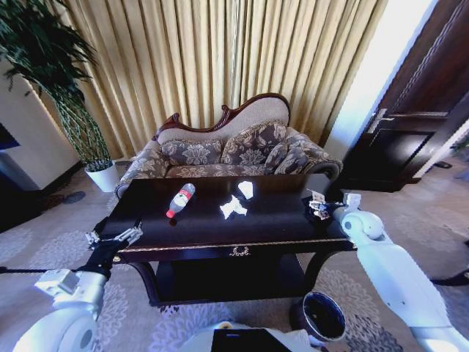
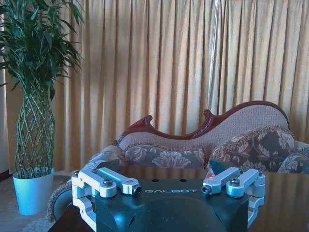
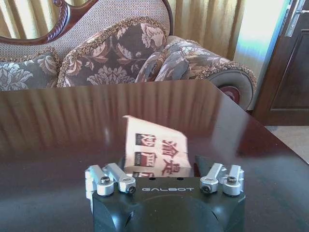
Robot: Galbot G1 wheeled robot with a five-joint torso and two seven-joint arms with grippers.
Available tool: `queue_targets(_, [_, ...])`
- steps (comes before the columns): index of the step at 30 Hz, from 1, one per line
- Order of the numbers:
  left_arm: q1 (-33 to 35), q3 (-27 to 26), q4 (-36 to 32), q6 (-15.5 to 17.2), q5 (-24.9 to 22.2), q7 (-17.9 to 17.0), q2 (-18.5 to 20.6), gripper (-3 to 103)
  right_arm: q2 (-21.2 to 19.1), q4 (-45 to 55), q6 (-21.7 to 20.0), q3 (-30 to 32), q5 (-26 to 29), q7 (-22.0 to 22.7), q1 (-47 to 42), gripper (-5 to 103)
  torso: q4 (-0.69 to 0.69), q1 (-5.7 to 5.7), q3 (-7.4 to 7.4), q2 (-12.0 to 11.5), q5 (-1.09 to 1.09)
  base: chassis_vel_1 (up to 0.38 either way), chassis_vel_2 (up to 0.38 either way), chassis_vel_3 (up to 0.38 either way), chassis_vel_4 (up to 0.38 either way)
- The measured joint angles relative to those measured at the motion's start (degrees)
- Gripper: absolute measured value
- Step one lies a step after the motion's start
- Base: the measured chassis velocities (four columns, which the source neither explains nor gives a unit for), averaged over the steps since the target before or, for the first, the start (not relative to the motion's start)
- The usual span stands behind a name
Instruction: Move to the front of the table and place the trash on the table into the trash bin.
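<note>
Dark glossy worktop (image 1: 278, 220), frame centre: bottle (image 1: 180, 199), paper scraps (image 1: 233, 208). Right end effector (image 1: 319, 208) gaped around printed packet (image 3: 155, 154); left end effector (image 1: 121, 239) open, empty. You risked it skidding away.

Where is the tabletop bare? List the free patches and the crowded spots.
On the large dark glossy wooden table, the front strip along the gilt edge is bare, between the left hand and right hand. Crowded: the clear red-labelled plastic bottle, crumpled white paper scraps, and a printed paper packet at the right hand.
</note>
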Motion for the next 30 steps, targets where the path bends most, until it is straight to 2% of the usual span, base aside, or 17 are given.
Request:
queue_targets(3, [-0.04, 0.01, 0.00, -0.02, 0.00, 0.00, -0.02, 100, 0.07, -0.04, 0.17, 0.16, -0.01, -0.02, -0.17, 73, 0.00, 0.00, 0.00, 0.00, 0.00, 0.000, 0.000, 0.000, 0.000])
queue_targets(6, [-0.09, 0.04, 0.00, -0.04, 0.00, -0.01, -0.02, 100, 0.10, 0.01, 0.42, 0.56, -0.01, -0.08, -0.72, 57, 0.00, 0.00, 0.00, 0.00, -0.01, 0.000, 0.000, 0.000, 0.000])
queue_targets(7, [-0.09, 0.04, 0.00, -0.04, 0.00, -0.01, -0.02, 100, 0.10, 0.01, 0.42, 0.56, -0.01, -0.08, -0.72, 57, 0.00, 0.00, 0.00, 0.00, -0.01, 0.000, 0.000, 0.000, 0.000])
queue_targets(11, [-0.10, 0.09, 0.00, -0.11, 0.00, -0.02, 0.00, 100, 0.02, 0.31, 0.56, 1.20, 0.02, -0.11, -1.37, 35, 0.00, 0.00, 0.00, 0.00, 0.00, 0.000, 0.000, 0.000, 0.000])
queue_targets(13, [-0.11, 0.10, 0.00, -0.12, 0.00, -0.01, 0.01, 100, 0.00, 0.45, 0.64, 1.37, 0.03, -0.12, -1.57, 35, 0.00, 0.00, 0.00, 0.00, 0.00, 0.000, 0.000, 0.000, 0.000])
queue_targets(15, [-0.15, 0.11, 0.00, -0.21, 0.00, -0.01, 0.01, 100, -0.02, 0.96, 0.82, 1.83, 0.07, -0.12, -2.17, 24, 0.00, 0.00, 0.00, 0.00, 0.00, 0.000, 0.000, 0.000, 0.000])
queue_targets(16, [-0.15, 0.11, 0.00, -0.21, 0.00, -0.01, 0.01, 100, -0.02, 0.96, 0.82, 1.83, 0.07, -0.12, -2.17, 24, 0.00, 0.00, 0.00, 0.00, 0.00, 0.000, 0.000, 0.000, 0.000])
queue_targets(19, [-0.16, 0.12, 0.00, -0.49, -0.02, -0.02, 0.02, 100, -0.07, 2.00, 1.52, 2.82, 0.18, -0.14, -3.25, 8, 0.00, 0.00, 0.00, 0.00, 0.01, 0.000, 0.000, 0.000, 0.000])
queue_targets(20, [-0.16, 0.12, 0.00, -0.49, -0.02, -0.02, 0.02, 100, -0.07, 2.00, 1.52, 2.82, 0.18, -0.14, -3.25, 8, 0.00, 0.00, 0.00, 0.00, 0.01, 0.000, 0.000, 0.000, 0.000])
queue_targets(22, [-0.14, 0.07, 0.00, -0.65, -0.05, -0.02, 0.01, 100, -0.25, 3.50, 3.15, 3.89, 0.46, -0.25, -4.33, 1, 0.00, 0.00, 0.00, 0.00, 0.01, 0.000, 0.000, 0.000, 0.000])
queue_targets(30, [-0.17, 0.01, 0.00, -1.07, -0.15, -0.03, -0.09, 100, -1.06, 11.29, 6.72, 7.34, 2.06, -0.41, -8.36, 0, 0.01, 0.00, 0.00, 0.00, -0.01, 0.000, 0.000, 0.000, 0.000])
